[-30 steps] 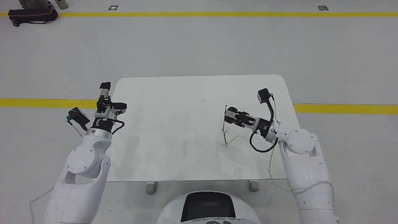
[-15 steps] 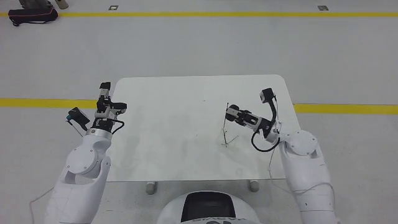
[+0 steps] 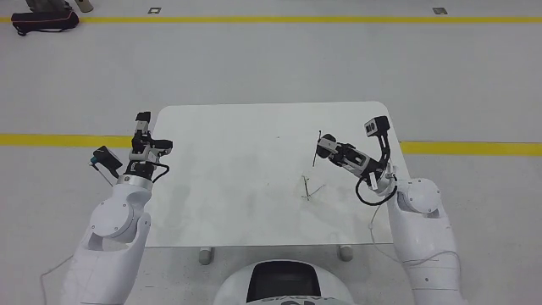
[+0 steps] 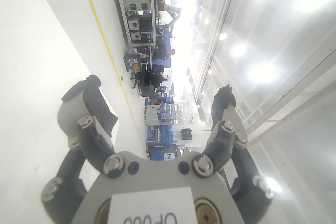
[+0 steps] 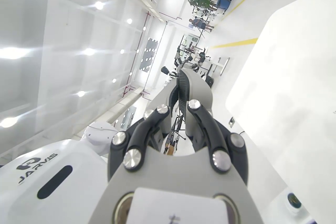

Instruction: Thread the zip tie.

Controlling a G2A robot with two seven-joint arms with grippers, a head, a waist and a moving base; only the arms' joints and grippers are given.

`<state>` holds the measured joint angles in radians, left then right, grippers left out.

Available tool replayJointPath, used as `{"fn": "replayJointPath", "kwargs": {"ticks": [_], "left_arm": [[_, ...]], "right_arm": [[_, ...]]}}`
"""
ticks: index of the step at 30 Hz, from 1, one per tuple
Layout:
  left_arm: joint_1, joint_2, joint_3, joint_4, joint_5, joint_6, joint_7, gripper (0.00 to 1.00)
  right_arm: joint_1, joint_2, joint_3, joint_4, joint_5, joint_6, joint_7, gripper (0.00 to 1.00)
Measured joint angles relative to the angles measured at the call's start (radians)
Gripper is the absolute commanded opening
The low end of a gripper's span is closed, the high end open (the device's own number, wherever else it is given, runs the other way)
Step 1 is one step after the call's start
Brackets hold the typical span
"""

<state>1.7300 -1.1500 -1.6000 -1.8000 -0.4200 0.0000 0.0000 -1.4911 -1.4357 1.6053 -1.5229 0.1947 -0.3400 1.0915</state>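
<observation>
A thin dark zip tie [image 3: 317, 148] stands nearly upright above the right half of the white table [image 3: 237, 178], its lower end off the surface. My right gripper [image 3: 323, 146] is shut on it; in the right wrist view the right gripper [image 5: 182, 75] has its fingers pressed together. My left gripper [image 3: 153, 146] sits over the table's left edge, far from the tie. Its fingers [image 4: 89, 93] are spread wide in the left wrist view, where the left gripper [image 4: 157, 88] holds nothing.
A small thin forked dark shape [image 3: 309, 190] lies on the table just in front of the held tie; I cannot tell whether it is a second piece or a shadow. Yellow floor lines [image 3: 474, 147] run behind the table.
My right gripper has moved right and toward the table's far side with the zip tie, whose lower end has lifted off the table. The left arm has kept still.
</observation>
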Motion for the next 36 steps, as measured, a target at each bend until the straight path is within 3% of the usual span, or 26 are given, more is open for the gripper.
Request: {"fn": "replayJointPath", "kwargs": {"ticks": [4,8,17,27,31,36], "left_arm": [[-0.004,0.000,0.006,-0.001,0.010,0.001,-0.020,1.00],[0.001,0.004,0.015,-0.005,0.037,-0.013,-0.134,1.00],[0.010,0.006,0.079,-0.022,0.088,-0.013,-0.292,1.00],[0.008,0.006,0.081,-0.021,0.087,-0.014,-0.292,1.00],[-0.003,0.003,0.121,-0.012,0.079,-0.010,-0.329,1.00],[-0.030,-0.006,0.198,0.008,0.065,-0.011,-0.323,1.00]], "right_arm": [[-0.004,0.001,-0.009,-0.002,-0.003,0.001,-0.026,0.00],[-0.016,0.006,-0.016,-0.005,0.029,0.000,-0.063,0.00],[-0.033,0.011,-0.014,0.033,0.054,0.000,-0.115,0.00],[-0.033,0.011,-0.016,0.034,0.034,0.002,-0.130,0.00],[-0.044,0.008,-0.050,0.022,0.039,0.000,-0.212,0.00],[-0.064,-0.003,-0.097,0.003,0.060,0.000,-0.311,0.00]]}}
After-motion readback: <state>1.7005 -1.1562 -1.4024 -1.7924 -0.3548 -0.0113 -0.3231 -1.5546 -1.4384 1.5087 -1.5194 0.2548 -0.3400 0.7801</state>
